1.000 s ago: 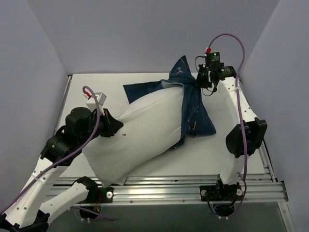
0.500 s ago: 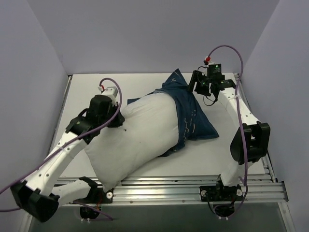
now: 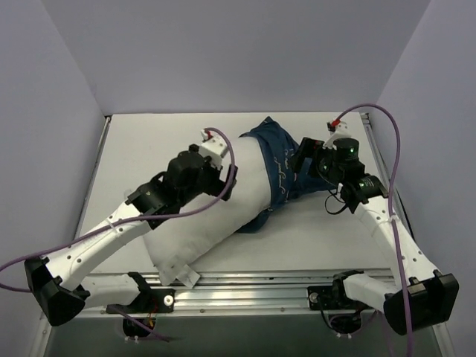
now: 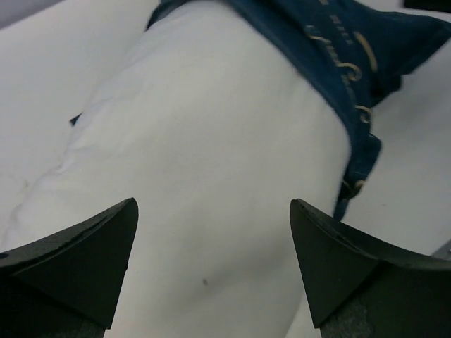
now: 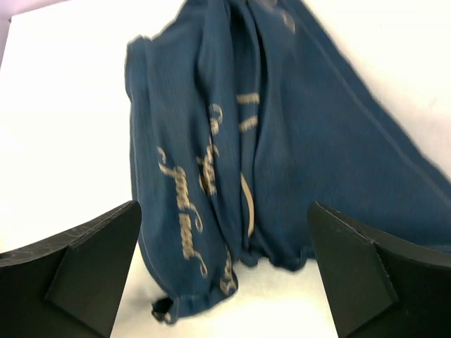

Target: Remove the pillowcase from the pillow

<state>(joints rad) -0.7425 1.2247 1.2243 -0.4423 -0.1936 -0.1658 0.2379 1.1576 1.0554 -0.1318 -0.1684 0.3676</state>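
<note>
The white pillow (image 3: 216, 230) lies slanted across the table, its near corner at the front rail. The navy pillowcase (image 3: 281, 152) with pale lettering is bunched over the pillow's far right end only. My left gripper (image 3: 229, 184) hovers open above the bare middle of the pillow (image 4: 211, 141), with the pillowcase edge (image 4: 338, 42) ahead of it. My right gripper (image 3: 303, 160) is open beside the right side of the bunched cloth. In the right wrist view the pillowcase (image 5: 282, 141) fills the space ahead of the gripper (image 5: 225, 267), nothing between the jaws.
The white table (image 3: 149, 141) is closed in by lilac walls on three sides. A metal rail (image 3: 260, 286) with the arm bases runs along the near edge. The right arm's purple cable (image 3: 394, 149) loops near the right wall.
Both grippers were shut and now stand open, having let go. The left arm swung right over the pillow; the right arm drew back toward the near side. The pillowcase sits more bunched.
</note>
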